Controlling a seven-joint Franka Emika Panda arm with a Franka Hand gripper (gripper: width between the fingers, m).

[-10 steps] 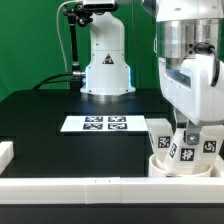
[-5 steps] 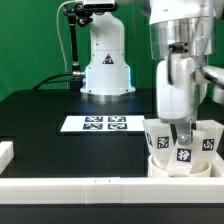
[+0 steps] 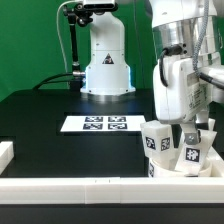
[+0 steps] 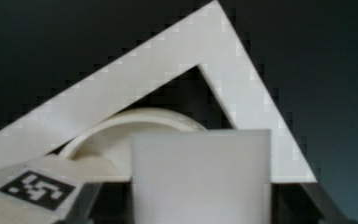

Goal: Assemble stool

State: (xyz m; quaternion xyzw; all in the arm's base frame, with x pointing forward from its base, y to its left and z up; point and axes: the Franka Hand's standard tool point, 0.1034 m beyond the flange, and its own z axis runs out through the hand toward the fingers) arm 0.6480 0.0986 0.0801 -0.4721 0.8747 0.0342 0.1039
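I have the arm reaching down at the exterior view's right, its gripper (image 3: 192, 132) low over the stool (image 3: 183, 158) in the near right corner of the worktop (image 3: 60, 145), pressed against the white border rails (image 3: 90, 187). My jaws are narrow, closed on one leg (image 3: 195, 152) standing on the round seat (image 3: 168, 172). I count three tagged legs. The marker board (image 3: 100, 124) lies well apart, before the white robot base (image 3: 106, 62).
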